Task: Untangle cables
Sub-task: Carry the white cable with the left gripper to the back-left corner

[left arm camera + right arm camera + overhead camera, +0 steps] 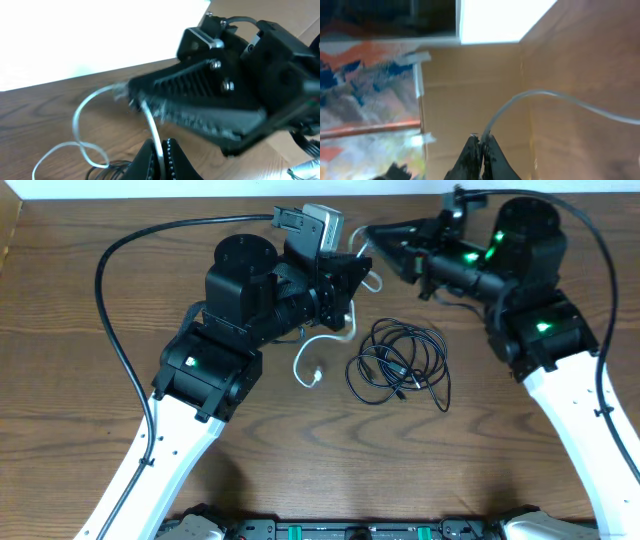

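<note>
The short white cable (pixel 303 360) hangs from both grippers above the table. In the left wrist view, my left gripper (pixel 161 152) is shut on the white cable (pixel 150 120), which passes between its fingers and runs on to the right gripper's tip (pixel 135 95). My right gripper (pixel 481 142) is also shut on the white cable (pixel 545 94), near one end. From overhead, the left gripper (pixel 350 272) and right gripper (pixel 364 234) sit close together at the back centre. The black cables (pixel 400 363) lie in a loose coil on the table below them.
A thick black lead (pixel 110 300) arcs around the left arm's base, and another (pixel 600 250) runs behind the right arm. The white cable's free plug end (pixel 316 377) hangs left of the black coil. A cardboard wall (pixel 470 90) fills the middle of the right wrist view.
</note>
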You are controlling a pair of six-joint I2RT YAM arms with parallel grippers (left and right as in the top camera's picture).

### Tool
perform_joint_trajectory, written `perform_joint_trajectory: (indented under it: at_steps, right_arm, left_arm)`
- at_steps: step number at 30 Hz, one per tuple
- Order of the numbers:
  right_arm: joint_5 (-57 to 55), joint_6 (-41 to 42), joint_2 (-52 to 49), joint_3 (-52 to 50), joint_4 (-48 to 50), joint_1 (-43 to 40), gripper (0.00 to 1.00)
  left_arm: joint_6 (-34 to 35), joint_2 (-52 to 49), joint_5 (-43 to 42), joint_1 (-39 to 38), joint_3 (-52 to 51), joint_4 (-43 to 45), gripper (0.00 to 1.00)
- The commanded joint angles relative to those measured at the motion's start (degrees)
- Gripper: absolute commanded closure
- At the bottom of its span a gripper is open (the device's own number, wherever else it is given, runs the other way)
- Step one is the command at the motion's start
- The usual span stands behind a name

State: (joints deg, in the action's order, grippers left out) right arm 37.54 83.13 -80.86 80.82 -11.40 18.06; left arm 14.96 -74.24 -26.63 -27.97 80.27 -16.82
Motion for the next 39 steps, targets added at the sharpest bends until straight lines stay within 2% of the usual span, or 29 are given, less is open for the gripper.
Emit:
perform_joint_trajectory:
  at_steps: [1,2,5,7,8,11,13,18,21,25,27,29,33,39]
  right_arm:
    - [-1.1,-6.3,0.1,0.3,-1.9,-4.8,0.71]
    - [0.6,-8.8,0.1,0.3,-2.2,-6.1,0.64]
    - [3.3,-16.1,0.1,0.3,-2.4,-8.0,0.52]
    - [3.8,-18.9,0.1,0.3,-3.6,-8.7,0.68]
    - [3.8,-19.0,0.1,0.3,-4.5,-8.8,0.67]
    - [3.6,-19.4,0.1,0.3,-8.1,-9.1,0.45]
    - [3.5,-21.6,0.1,0.3,-9.4,-9.2,0.39]
    - [3.6,-26.1,0.1,0.3,-13.7,-9.2,0.37]
    - [3.5,-32.6,0.1,0.3,-16.0,-9.6,0.36]
    - [3.5,-39.5,0.1,0.3,-18.1,-10.8,0.35]
    - [3.5,-41.6,0.1,0.3,-19.7,-11.4,0.34]
    - [3.5,-43.3,0.1,0.3,-21.0,-11.7,0.33]
    - [3.1,-47.3,0.1,0.3,-23.1,-11.8,0.32]
    - [2.7,-51.1,0.1,0.3,-24.9,-11.8,0.32]
  left_arm:
    - [-0.3,0.2,1.5,0.0,0.3,0.9,0.92]
    - [-0.3,0.2,1.6,0.0,0.3,1.8,0.92]
    - [-0.3,0.2,1.6,0.0,0.3,4.2,0.93]
    - [-0.3,0.2,1.6,0.0,0.3,5.7,0.93]
    - [-0.3,0.2,1.6,0.0,0.3,6.1,0.93]
    - [0.2,0.2,2.7,0.0,0.3,7.9,0.93]
    - [0.8,0.2,5.4,0.0,0.3,10.4,0.92]
    - [0.8,0.1,11.9,0.0,0.3,19.5,0.93]
    - [0.7,-0.1,16.3,0.7,0.3,24.3,0.93]
    - [0.8,-1.5,16.5,3.2,0.3,28.2,0.93]
    - [3.6,-2.9,17.6,4.8,0.4,30.1,0.92]
    - [9.5,-4.8,18.4,7.1,1.4,30.7,0.92]
    - [17.0,-12.0,13.4,13.5,8.4,30.1,0.93]
    - [19.7,-28.5,11.2,21.2,31.9,16.6,0.93]
